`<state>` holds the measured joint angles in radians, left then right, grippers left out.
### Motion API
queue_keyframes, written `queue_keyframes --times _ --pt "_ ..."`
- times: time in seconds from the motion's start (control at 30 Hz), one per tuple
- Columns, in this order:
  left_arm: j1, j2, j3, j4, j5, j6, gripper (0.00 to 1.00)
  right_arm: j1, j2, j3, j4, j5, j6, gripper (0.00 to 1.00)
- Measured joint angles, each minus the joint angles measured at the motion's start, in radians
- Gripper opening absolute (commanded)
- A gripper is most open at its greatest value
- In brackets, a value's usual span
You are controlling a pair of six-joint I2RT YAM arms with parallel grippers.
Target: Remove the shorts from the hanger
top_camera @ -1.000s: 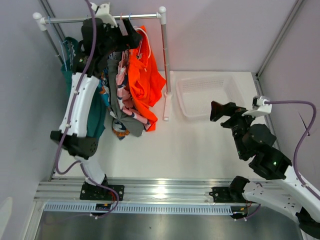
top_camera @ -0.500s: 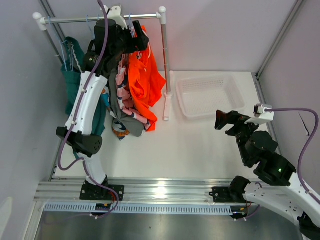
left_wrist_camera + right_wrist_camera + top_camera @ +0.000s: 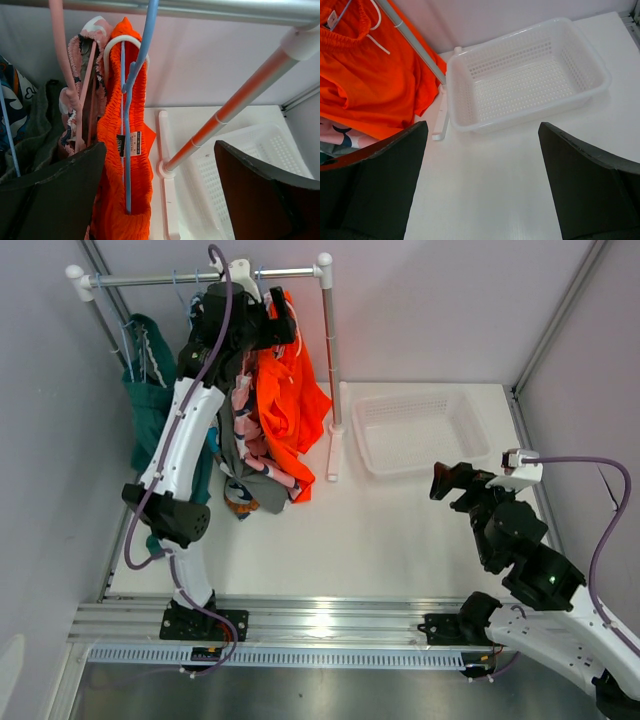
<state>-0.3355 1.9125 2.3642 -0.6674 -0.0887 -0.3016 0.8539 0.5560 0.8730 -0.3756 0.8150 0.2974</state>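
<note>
Several shorts hang from hangers on the rack rail (image 3: 150, 280): bright orange (image 3: 292, 400), pink print (image 3: 245, 400), grey (image 3: 232, 455), blue-orange-white print (image 3: 238, 502) and teal (image 3: 148, 405). My left gripper (image 3: 277, 322) is open, high up by the rail, just at the top of the orange shorts. In the left wrist view the orange shorts (image 3: 115, 170) hang on a blue hanger (image 3: 127, 150) near the left finger of the open gripper (image 3: 160, 200), which holds nothing. My right gripper (image 3: 450, 480) is open and empty over the table, seen also in its wrist view (image 3: 482, 185).
A white perforated basket (image 3: 415, 392) sits at the back right, also in the right wrist view (image 3: 530, 112). The rack's silver upright (image 3: 328, 340) and its foot (image 3: 333, 455) stand between the shorts and the basket. A pink hanger (image 3: 65, 75) hangs left of the blue one.
My left gripper has moved only slightly at the top of the orange shorts. My right arm has drawn back slightly toward the near right.
</note>
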Motion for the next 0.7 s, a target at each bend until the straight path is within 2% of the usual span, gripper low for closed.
queue_keyframes --times 0.1,0.2,0.23,0.3,0.4,0.43,0.47,0.7 --pt "0.0 0.027 0.0 0.002 -0.017 0.008 0.88 -0.014 0.009 -0.002 0.002 -0.012 0.0 0.99" --pt "-0.001 0.05 0.0 0.008 -0.037 0.019 0.74 -0.031 0.014 -0.008 0.002 -0.021 0.0 0.99" --pt "-0.001 0.055 0.0 0.011 -0.041 0.023 0.64 -0.035 0.014 -0.009 0.001 -0.024 0.001 0.99" --pt "-0.001 0.061 0.0 0.024 -0.046 0.029 0.57 -0.045 0.016 -0.009 0.0 -0.033 0.002 0.99" --pt "-0.001 0.062 0.0 0.05 -0.051 0.037 0.37 -0.058 0.016 -0.01 0.0 -0.044 0.005 1.0" --pt "-0.001 0.063 0.003 0.056 -0.055 0.04 0.09 -0.062 0.016 -0.013 0.002 -0.046 0.006 0.99" --pt "-0.001 0.063 0.006 0.058 -0.061 0.041 0.0 -0.067 0.016 -0.015 0.001 -0.051 0.008 0.99" --pt "-0.001 0.079 0.039 0.05 -0.039 0.057 0.0 -0.083 0.03 -0.023 0.002 -0.079 0.017 1.0"
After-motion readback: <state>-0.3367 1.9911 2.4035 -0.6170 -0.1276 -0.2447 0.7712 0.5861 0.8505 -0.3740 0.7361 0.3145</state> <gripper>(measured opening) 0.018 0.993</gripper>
